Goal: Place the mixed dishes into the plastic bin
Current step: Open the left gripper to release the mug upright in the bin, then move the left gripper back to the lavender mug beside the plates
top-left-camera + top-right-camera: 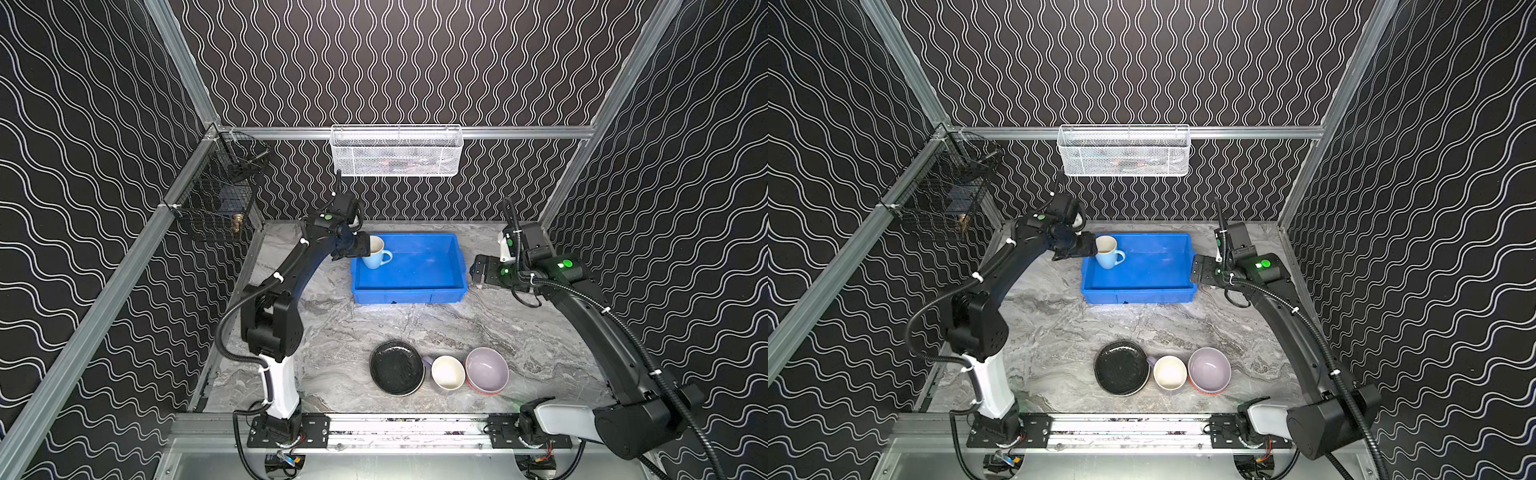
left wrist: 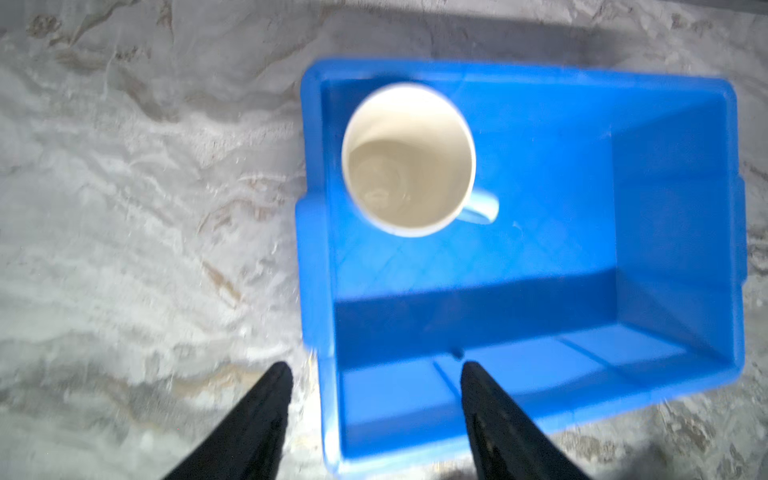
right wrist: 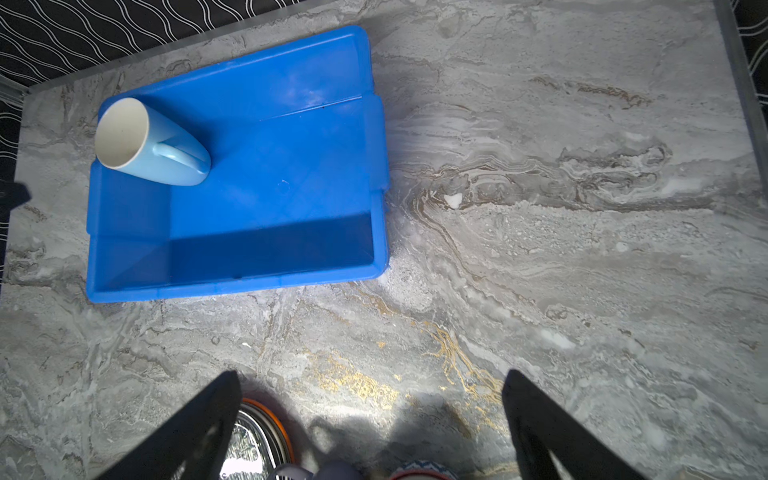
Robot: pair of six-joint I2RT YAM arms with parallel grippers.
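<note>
Standing in the bin [image 2: 582,208], mug [image 2: 409,160] sits clear of left fingers [image 2: 249,424].

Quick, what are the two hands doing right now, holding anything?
Left hand: open, holding nothing; the mug sits in the bin.
Right hand: open, holding nothing.

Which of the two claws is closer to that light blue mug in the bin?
Left. The left gripper hangs open just beside the mug at the bin's left end; the right gripper sits past the bin's opposite end.
</note>
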